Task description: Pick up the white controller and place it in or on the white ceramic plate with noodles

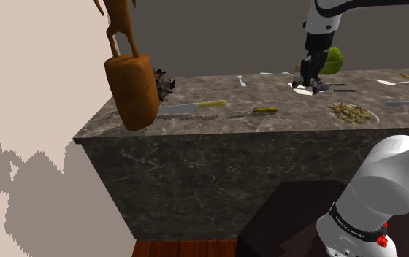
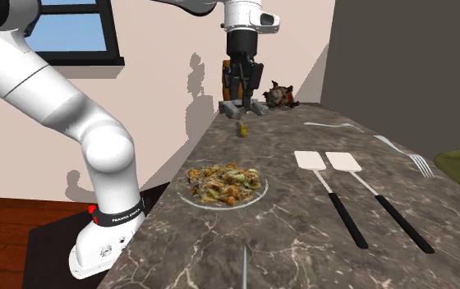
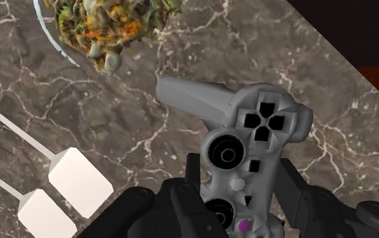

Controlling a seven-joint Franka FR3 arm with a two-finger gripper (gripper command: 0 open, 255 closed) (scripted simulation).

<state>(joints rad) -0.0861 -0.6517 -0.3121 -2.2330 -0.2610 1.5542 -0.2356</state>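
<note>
- Between the jaws sits the controller (image 3: 256, 135). The black gripper (image 3: 241, 177) has its two fingers closed against the sides of the light-grey body, behind the black d-pad and thumbsticks. One handle grip juts out past the fingertips.
- Beneath the jaws lies the dark veined marble countertop (image 2: 302, 222). The controller hangs clear of it, close to the counter edge on the stand's side.
- Ahead of the fingertips, past the jutting grip, is the plate of noodles (image 2: 189, 198), a thin pale rim around a heap of noodles and vegetables. It is well apart from the jaws, and bare marble lies between it and the controller.
- Off to one side of the jaws, two spatulas (image 3: 80, 181) lie parallel on the marble. Their white heads are level with the gripper and their thin handles run away from it, beside the line to the plate and not across it.
- Lower than the jaws in the second exterior view, a small yellow-green piece (image 2: 241, 129) lies on the counter.
- Behind the jaws in the shoulder view sits a green vegetable (image 1: 333, 62).
- Far from the jaws are a fork (image 2: 409, 156), a yellow-handled knife (image 1: 192, 107), a dark spiky lump (image 1: 165, 84) and a large brown object (image 1: 131, 91).
</note>
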